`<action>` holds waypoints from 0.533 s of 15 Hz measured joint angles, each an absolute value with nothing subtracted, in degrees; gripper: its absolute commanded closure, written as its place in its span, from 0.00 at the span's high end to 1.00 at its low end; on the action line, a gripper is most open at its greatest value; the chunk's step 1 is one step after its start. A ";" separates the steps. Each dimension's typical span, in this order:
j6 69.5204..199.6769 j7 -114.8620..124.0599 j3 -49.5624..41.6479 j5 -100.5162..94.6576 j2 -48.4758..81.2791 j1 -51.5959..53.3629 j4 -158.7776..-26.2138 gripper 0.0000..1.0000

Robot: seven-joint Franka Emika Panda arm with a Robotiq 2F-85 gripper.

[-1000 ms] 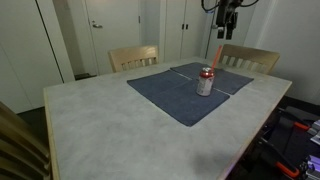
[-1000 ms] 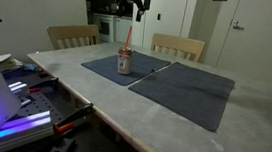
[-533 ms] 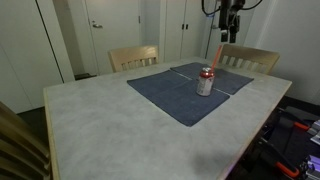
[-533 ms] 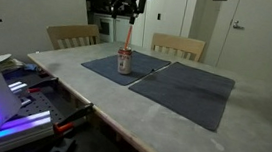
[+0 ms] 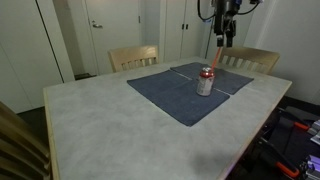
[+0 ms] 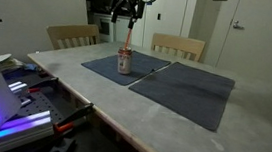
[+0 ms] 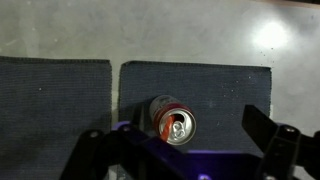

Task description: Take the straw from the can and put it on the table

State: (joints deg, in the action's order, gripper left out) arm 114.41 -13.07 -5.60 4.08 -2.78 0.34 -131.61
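The can (image 5: 206,81) stands upright on a dark blue-grey mat (image 5: 165,95) on the speckled table (image 5: 110,125); it also shows in an exterior view (image 6: 125,62). The thin red-orange straw (image 5: 215,55) stands tilted in the can's mouth and shows in both exterior views (image 6: 130,37). My gripper (image 5: 222,32) hangs above the straw's top, also in an exterior view (image 6: 128,12). In the wrist view the gripper (image 7: 176,150) is open, its fingers wide apart on either side of the can (image 7: 172,118) far below, with the straw (image 7: 164,124) in its opening.
A second mat (image 6: 190,91) lies beside the first. Two wooden chairs (image 5: 133,57) (image 5: 250,58) stand at the table's far side. A cart with equipment (image 6: 14,94) stands by the table's edge. Bare table top (image 7: 150,30) lies beyond the mats.
My gripper has shifted sideways and slightly down, so it now hangs over the straw's top. The can and straw have not moved.
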 measured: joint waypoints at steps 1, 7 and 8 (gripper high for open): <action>114.52 -12.84 -5.53 4.08 -2.41 0.34 -131.34 1.00; 114.81 -12.57 -5.36 4.09 -0.82 0.34 -129.76 0.74; 114.82 -12.57 -5.34 4.09 -0.42 0.34 -129.33 0.69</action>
State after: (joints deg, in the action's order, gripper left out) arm 114.82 -12.57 -5.34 4.09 -0.42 0.34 -129.33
